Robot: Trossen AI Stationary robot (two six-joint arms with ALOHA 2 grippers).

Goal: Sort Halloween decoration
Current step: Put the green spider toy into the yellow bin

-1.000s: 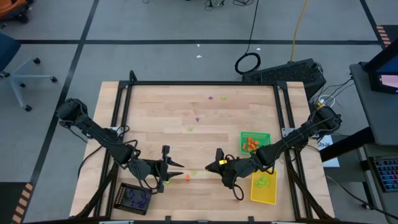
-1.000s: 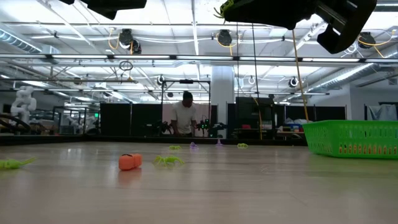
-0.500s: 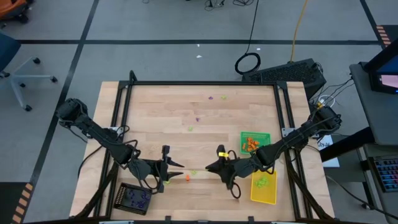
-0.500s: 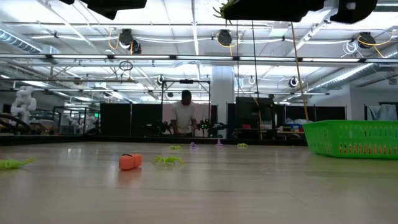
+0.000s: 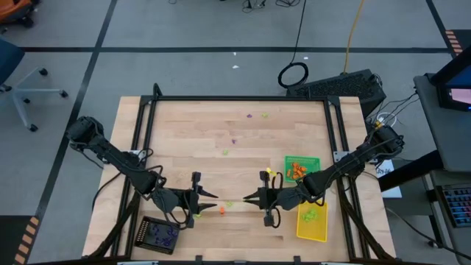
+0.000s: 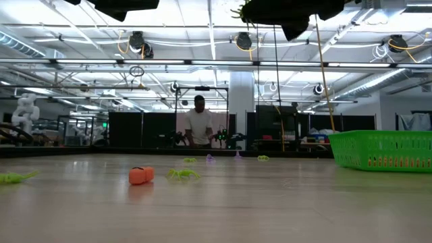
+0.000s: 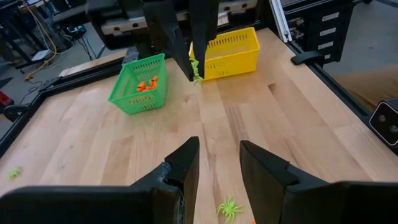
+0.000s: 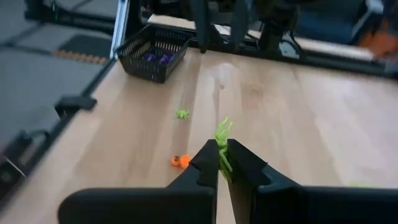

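Your right gripper [image 8: 222, 163] has its fingers clamped on a lime-green spider [image 8: 222, 138], whose legs stick out past the fingertips. In the high view that gripper [image 5: 259, 196] sits low in the frame, just right of centre, lifted off the tabletop [image 5: 199, 140]; in the low view only its dark underside shows at the top edge, with the spider's legs [image 6: 237, 11] poking out.

The other trinkets lie scattered. An orange piece [image 5: 221, 210] and a green one [image 5: 229, 204] rest on the wood between the two grippers; the low view shows the orange piece [image 6: 141, 175] left of centre with a green spider [image 6: 181, 173] just beside it, and another green one [image 6: 13, 177] at the far left edge. Farther up the high view you can see a green piece [image 5: 225, 153], a purple one [image 5: 234, 140], and a purple and green pair [image 5: 256, 115] near the far edge.

The green tray [image 5: 302, 168], right of centre, holds orange pieces. The yellow tray [image 5: 312, 221] below it holds green ones. The black tray [image 5: 158, 235], lower left, holds purple ones.

Your left gripper [image 5: 204, 196] hangs left of centre in the lower part of the frame, its fingers [image 7: 186, 163] apart with nothing between them and a green spider [image 7: 228, 207] on the wood beneath.

A person [image 6: 200, 123] stands in the room beyond the table.
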